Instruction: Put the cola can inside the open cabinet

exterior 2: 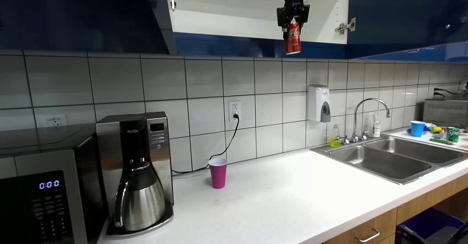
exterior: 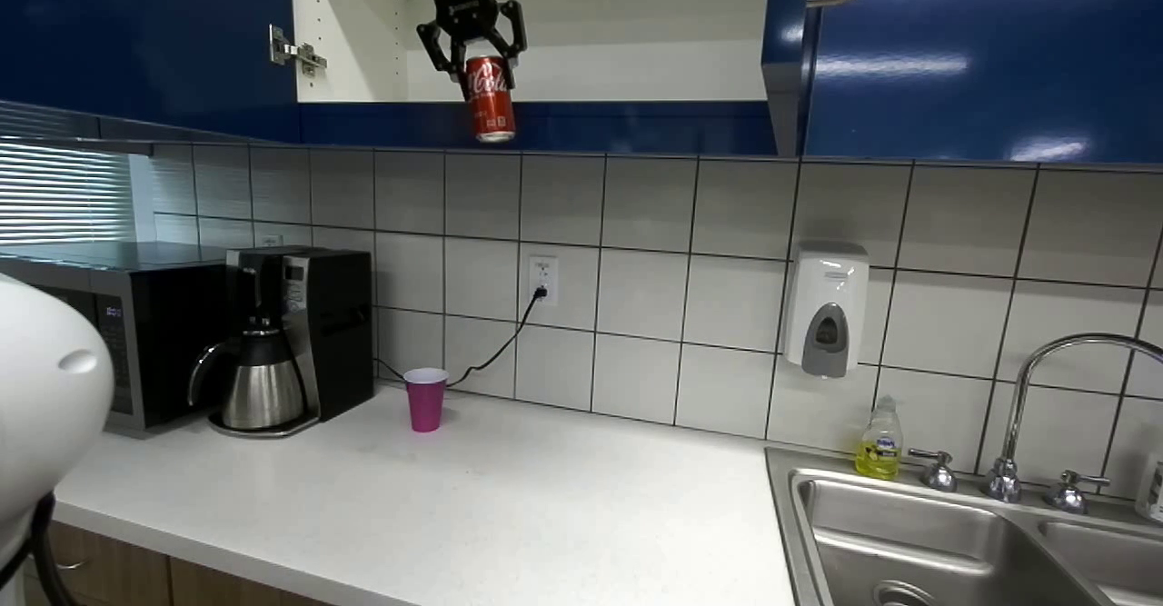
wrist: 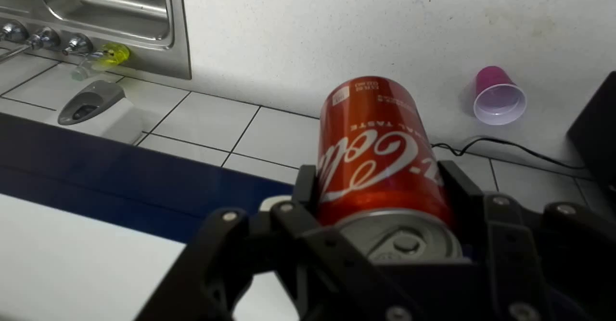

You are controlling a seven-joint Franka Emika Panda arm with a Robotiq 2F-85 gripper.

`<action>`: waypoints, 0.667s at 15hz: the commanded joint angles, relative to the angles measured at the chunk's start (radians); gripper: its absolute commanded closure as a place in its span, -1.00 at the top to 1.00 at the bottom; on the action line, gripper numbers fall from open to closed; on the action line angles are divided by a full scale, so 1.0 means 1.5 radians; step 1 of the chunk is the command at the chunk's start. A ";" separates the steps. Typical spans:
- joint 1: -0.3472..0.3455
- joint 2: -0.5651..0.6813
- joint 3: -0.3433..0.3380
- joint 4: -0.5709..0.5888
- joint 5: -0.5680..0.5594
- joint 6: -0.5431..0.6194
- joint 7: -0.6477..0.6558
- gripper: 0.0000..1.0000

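Wrist view and both exterior views place the cola can (wrist: 380,167) in the jaws, which pinch its upper body, pads (wrist: 304,188) on either side, its pale top toward the wrist and its base hanging free, slightly tilted. Behind the jaws in both exterior views is the open cabinet (exterior: 600,56); the can appears to hang just outside it.

Expect a thin metal shell: stiff lengthwise, easily dented by a hard squeeze, smooth enough to slip. Whether it is full cannot be told; if so, it should feel heavy for its size. The high hold seems right, leaving the base clear for setting down, though it probably needs lifting over the cabinet's lower edge (exterior: 636,124).

Script on the can reads "Cola", with "TASTE" nearer the base. Well below the jaws is the table (exterior: 563,497), bearing a pink cup (exterior 2: 218,174) and a coffee maker (exterior 2: 139,174) whose small brand name is not clear. Beside that, a microwave (exterior 2: 51,200) shows "0:00". On the jaws' other side, past the sink (exterior: 790,515), a green can (exterior 2: 453,134) seems to read "Sprite".
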 commanded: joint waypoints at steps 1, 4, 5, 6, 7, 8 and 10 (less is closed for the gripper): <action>-0.007 0.050 0.013 0.104 0.008 -0.045 0.012 -0.21; -0.006 0.082 0.015 0.164 0.011 -0.063 0.012 -0.21; -0.006 0.092 0.016 0.184 0.010 -0.069 0.014 -0.21; -0.005 0.102 0.018 0.205 0.008 -0.078 0.017 -0.21; -0.005 0.111 0.019 0.223 0.007 -0.085 0.019 -0.21; -0.005 0.121 0.019 0.243 0.007 -0.092 0.020 -0.21; -0.004 0.142 0.020 0.284 0.008 -0.106 0.022 -0.21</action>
